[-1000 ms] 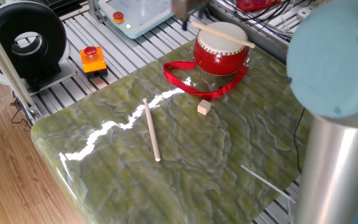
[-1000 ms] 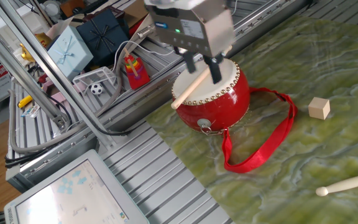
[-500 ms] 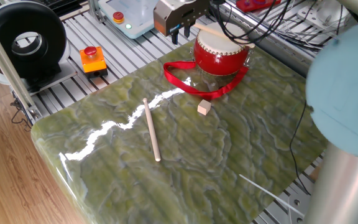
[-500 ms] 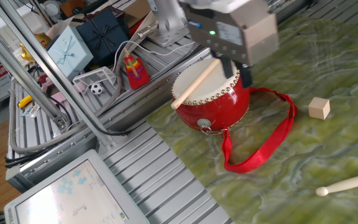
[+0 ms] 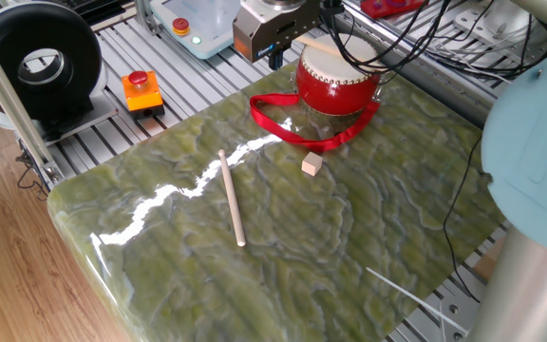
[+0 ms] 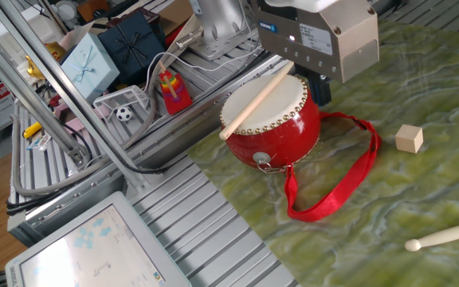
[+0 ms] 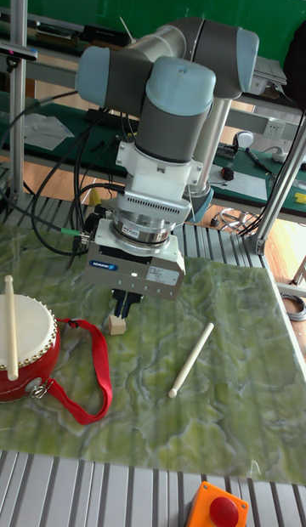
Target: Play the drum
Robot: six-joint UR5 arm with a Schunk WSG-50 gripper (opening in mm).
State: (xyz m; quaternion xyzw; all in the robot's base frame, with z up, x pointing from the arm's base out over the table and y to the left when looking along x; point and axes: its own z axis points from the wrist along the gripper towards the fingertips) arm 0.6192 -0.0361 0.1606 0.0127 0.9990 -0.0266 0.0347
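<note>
The drum (image 6: 276, 127) has a glossy red body and a cream skin, and stands at the edge of the green table with its red ribbon (image 6: 335, 185) trailing over the surface. A wooden drumstick (image 6: 260, 101) lies loose across the skin. My gripper (image 6: 319, 89) hangs just beside the drum's far rim, off the stick, fingers slightly apart and holding nothing. The tall fixed view has the gripper (image 7: 127, 306) to the right of the drum (image 7: 24, 347), above a small wooden cube (image 7: 116, 325). In one fixed view the gripper (image 5: 275, 60) is left of the drum (image 5: 338, 78).
A second drumstick (image 5: 231, 198) lies in the middle of the table, and the wooden cube (image 5: 311, 164) sits near the ribbon. An orange box with a red button (image 5: 141, 91) rests on the metal rails off the table. Cables and boxes crowd behind the drum.
My gripper has left the drum's top, where its fingers straddled the stick, and moved aside. The stick stays lying on the skin.
</note>
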